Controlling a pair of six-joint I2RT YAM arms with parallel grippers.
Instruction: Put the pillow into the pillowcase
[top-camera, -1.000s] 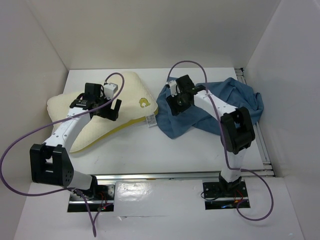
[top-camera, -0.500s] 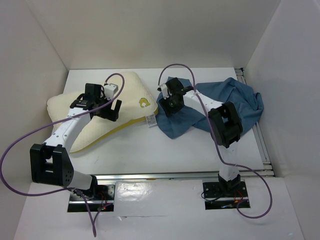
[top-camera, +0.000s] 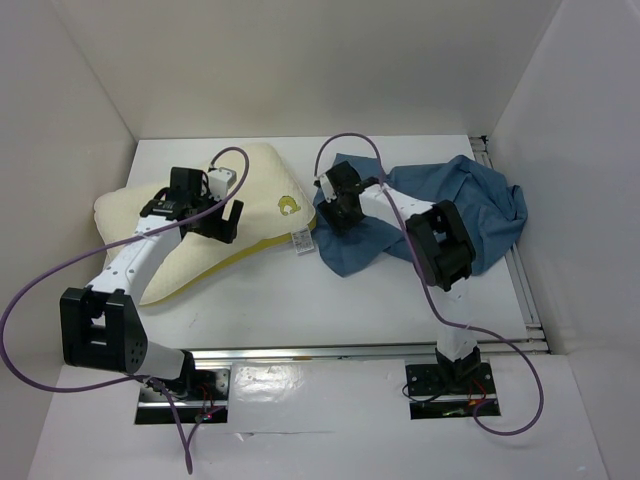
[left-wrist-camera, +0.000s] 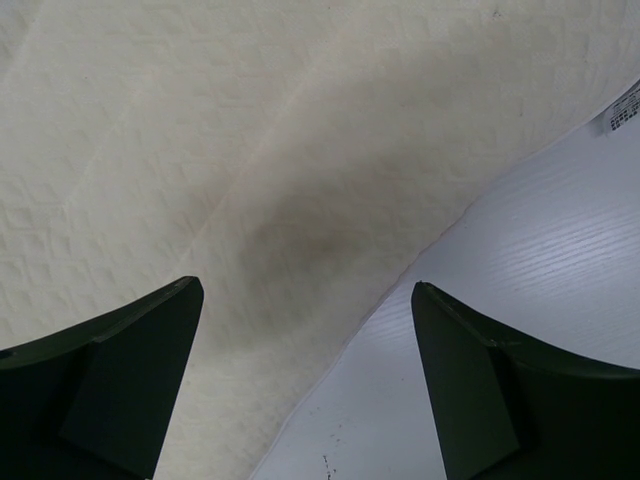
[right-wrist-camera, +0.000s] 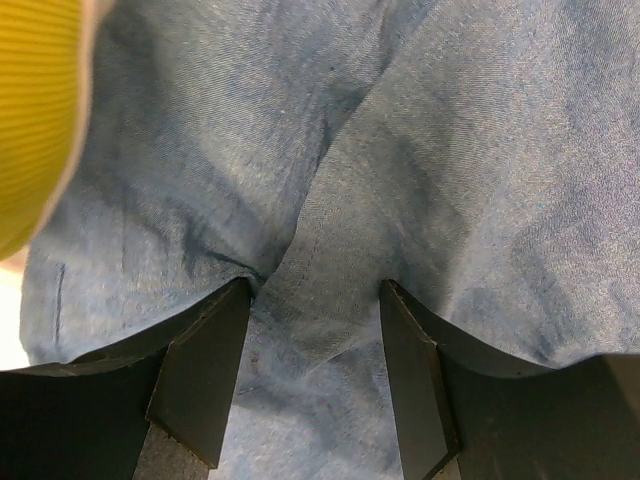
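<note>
You are working in a robotics lab cell, a bench rig rather than a home. Take the white table (top-camera: 270, 290) as your landmark. Plain white panels (top-camera: 300, 70) wall it in at the far edge and on both sides, like a booth. Along its near edge runs a metal rail (top-camera: 320, 352), and the two arm bases (top-camera: 445, 385) are bolted to plates just in front of it. Loose purple cables (top-camera: 30, 300) loop from the arms above the table, and thin wiring shows at those plates. The pillow (top-camera: 260, 185) and the pillowcase (top-camera: 480, 195) lie straight on the table's hard top.
</note>
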